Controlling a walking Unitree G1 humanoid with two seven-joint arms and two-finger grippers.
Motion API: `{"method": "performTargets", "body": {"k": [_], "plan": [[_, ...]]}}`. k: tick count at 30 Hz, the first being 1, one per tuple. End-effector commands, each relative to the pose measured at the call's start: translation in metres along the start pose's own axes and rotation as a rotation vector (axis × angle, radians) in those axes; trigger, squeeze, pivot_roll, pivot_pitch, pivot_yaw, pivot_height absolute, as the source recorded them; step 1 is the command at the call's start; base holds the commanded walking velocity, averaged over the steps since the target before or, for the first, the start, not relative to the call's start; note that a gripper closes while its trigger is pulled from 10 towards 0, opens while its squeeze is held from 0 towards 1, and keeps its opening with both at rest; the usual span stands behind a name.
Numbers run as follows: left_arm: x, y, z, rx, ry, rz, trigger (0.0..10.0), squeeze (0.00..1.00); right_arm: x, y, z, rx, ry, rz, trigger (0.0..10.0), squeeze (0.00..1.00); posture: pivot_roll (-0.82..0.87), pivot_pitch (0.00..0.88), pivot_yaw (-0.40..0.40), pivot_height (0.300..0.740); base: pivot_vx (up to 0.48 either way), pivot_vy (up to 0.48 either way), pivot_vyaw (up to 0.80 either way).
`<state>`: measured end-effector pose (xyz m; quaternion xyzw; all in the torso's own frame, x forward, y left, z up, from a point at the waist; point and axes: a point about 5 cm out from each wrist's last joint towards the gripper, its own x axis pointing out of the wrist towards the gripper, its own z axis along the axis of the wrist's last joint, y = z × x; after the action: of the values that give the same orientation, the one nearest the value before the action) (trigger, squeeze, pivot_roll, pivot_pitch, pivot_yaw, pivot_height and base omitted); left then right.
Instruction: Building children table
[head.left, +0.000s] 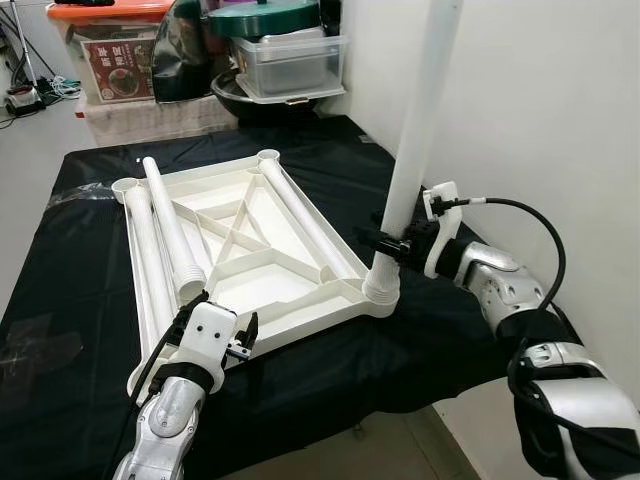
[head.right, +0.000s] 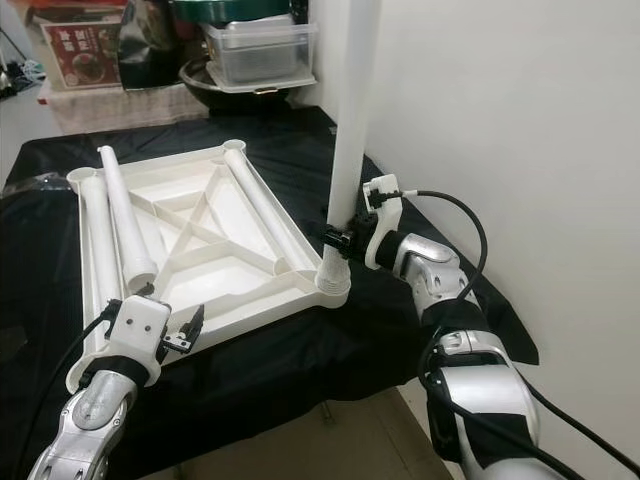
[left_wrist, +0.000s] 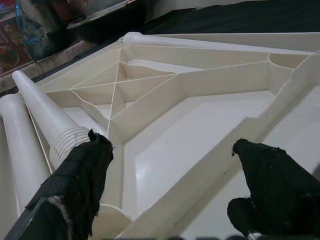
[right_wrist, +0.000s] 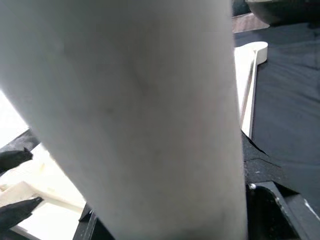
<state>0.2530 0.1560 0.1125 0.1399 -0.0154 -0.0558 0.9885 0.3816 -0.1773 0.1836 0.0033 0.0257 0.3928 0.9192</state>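
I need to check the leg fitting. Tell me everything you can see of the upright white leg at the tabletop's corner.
The upright leg is a smooth white tube, plastic by its look, running up out of the picture. It stands nearly vertical, leaning slightly, with its ribbed lower end in the near right corner socket of the upturned white tabletop. The right hand is closed on it just above the socket. Whether it is fully seated cannot be told.

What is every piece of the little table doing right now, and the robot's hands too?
Tabletop: upside down on the black cloth.
Upright leg: standing in the near right corner socket.
Loose legs: three lying flat on the tabletop.
Right gripper: shut on the upright leg, low down.
Left gripper: open, at the tabletop's near edge.
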Motion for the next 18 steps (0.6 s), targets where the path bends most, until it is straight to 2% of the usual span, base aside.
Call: {"method": "performTargets", "body": {"k": [1, 3, 5, 6, 7, 8, 9, 10, 11, 12, 13, 14, 15, 17, 18], "plan": [[-0.003, -0.001, -0.005, 0.015, 0.015, -0.010, 10.0, 0.00, -0.004, -0.007, -0.002, 0.030, -0.008, -0.069, 0.0, 0.00, 0.09, 0.000, -0.037, 0.740, 0.000, 0.000, 0.00], [-0.003, -0.001, -0.005, 0.015, 0.016, -0.010, 10.0, 0.00, -0.005, -0.009, -0.002, 0.033, -0.010, -0.097, 0.0, 0.00, 0.09, 0.000, -0.037, 0.740, 0.000, 0.000, 0.00], [-0.003, 0.000, -0.005, 0.017, 0.015, -0.008, 10.0, 0.00, -0.002, -0.015, -0.013, 0.084, -0.001, -0.336, 0.0, 0.00, 0.09, 0.000, -0.047, 0.740, 0.000, 0.000, 0.00], [-0.003, 0.000, -0.005, 0.017, 0.015, -0.008, 10.0, 0.00, -0.002, -0.015, -0.013, 0.084, -0.001, -0.336, 0.0, 0.00, 0.09, 0.000, -0.047, 0.740, 0.000, 0.000, 0.00], [-0.004, 0.000, -0.005, 0.018, 0.015, -0.006, 10.0, 0.00, -0.003, -0.017, -0.022, 0.182, -0.025, -0.498, 0.0, 0.00, 0.09, 0.000, -0.048, 0.740, 0.000, 0.000, 0.00], [-0.004, 0.000, -0.005, 0.018, 0.015, -0.006, 10.0, 0.00, -0.003, -0.017, -0.022, 0.182, -0.025, -0.498, 0.0, 0.00, 0.09, 0.000, -0.048, 0.740, 0.000, 0.000, 0.00], [-0.004, -0.001, -0.006, 0.015, 0.016, -0.002, 10.0, 0.00, -0.003, -0.012, -0.041, 0.238, 0.018, -0.670, 0.0, 0.00, 0.10, 0.000, -0.051, 0.740, 0.000, 0.000, 0.00], [-0.004, -0.001, -0.006, 0.015, 0.016, -0.002, 10.0, 0.00, -0.003, -0.012, -0.041, 0.238, 0.018, -0.670, 0.0, 0.00, 0.10, 0.000, -0.051, 0.740, 0.000, 0.000, 0.00], [-0.004, -0.002, -0.005, 0.014, 0.016, -0.002, 10.0, 0.00, 0.002, 0.007, -0.059, 0.295, 0.049, -0.753, 0.0, 0.00, 0.10, 0.000, -0.041, 0.740, 0.000, 0.000, 0.00], [-0.004, -0.002, -0.005, 0.014, 0.016, -0.002, 10.0, 0.00, 0.002, 0.007, -0.059, 0.295, 0.049, -0.753, 0.0, 0.00, 0.10, 0.000, -0.041, 0.740, 0.000, 0.000, 0.00], [-0.003, -0.005, -0.004, 0.010, 0.014, -0.012, 10.0, 0.00, 0.021, 0.049, -0.072, 0.357, 0.066, -0.811, 0.0, 0.00, 0.10, 0.000, -0.026, 0.740, 0.000, 0.000, 0.00], [-0.003, -0.005, -0.004, 0.010, 0.014, -0.012, 10.0, 0.00, 0.021, 0.049, -0.072, 0.357, 0.066, -0.811, 0.0, 0.00, 0.10, 0.000, -0.026, 0.740, 0.000, 0.000, 0.00], [-0.002, -0.006, -0.003, 0.010, 0.013, -0.017, 10.0, 0.00, 0.029, 0.062, -0.072, 0.369, 0.066, -0.800, 0.0, 0.00, 0.10, 0.000, -0.026, 0.740, 0.000, 0.000, 0.00], [-0.002, -0.006, -0.003, 0.010, 0.013, -0.017, 10.0, 0.00, 0.029, 0.062, -0.072, 0.369, 0.066, -0.800, 0.0, 0.00, 0.10, 0.000, -0.026, 0.740, 0.000, 0.000, 0.00], [-0.001, -0.006, -0.002, 0.010, 0.012, -0.019, 10.0, 0.00, 0.034, 0.067, -0.071, 0.370, 0.069, -0.793, 0.0, 0.00, 0.10, 0.000, -0.026, 0.740, 0.000, 0.000, 0.00]]}}
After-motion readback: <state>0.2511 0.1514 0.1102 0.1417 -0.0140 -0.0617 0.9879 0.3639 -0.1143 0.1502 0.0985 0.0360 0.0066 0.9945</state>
